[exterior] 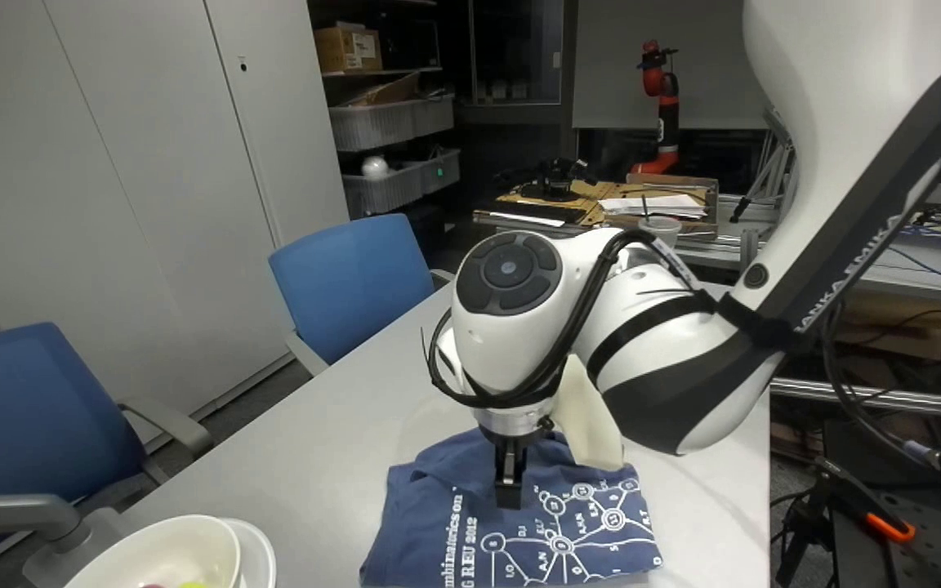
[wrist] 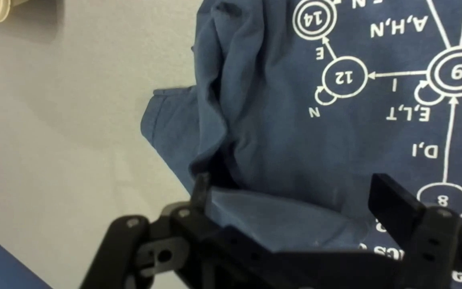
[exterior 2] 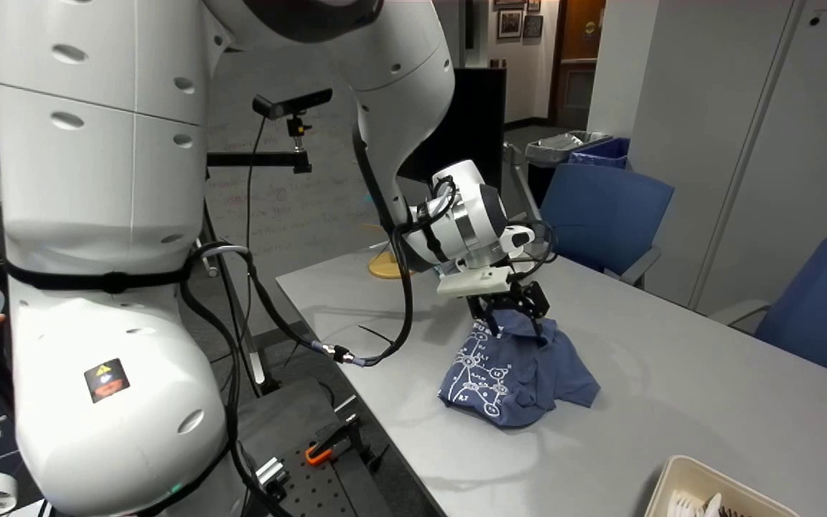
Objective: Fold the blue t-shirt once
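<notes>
My end effector (wrist: 296, 194) is released: its two black fingers (wrist: 393, 200) stand well apart, pointing down over the blue t-shirt (wrist: 295, 124). Whether their tips touch the cloth, I cannot tell. The shirt lies rumpled on the pale grey bench (exterior 2: 643, 366), directly below me.

In the wrist view I see its white print (wrist: 344, 77) upside down, numbered circles joined by arrows, with letters among them. To the left of the print, raised folds (wrist: 241, 72) run along the fabric, a dark hollow opens near one fingertip, and a flatter flap (wrist: 175, 116) sticks out past the folds.

In an exterior view, a white bowl (exterior: 180, 539) and a white dish (exterior: 259, 555) sit near the shirt, partly cut off by the frame. In an exterior view, a cream tray (exterior 2: 661, 495) holds white forks (exterior 2: 682, 507), well apart from the shirt. Blue chairs (exterior: 356, 282) stand alongside the bench in both exterior views.
</notes>
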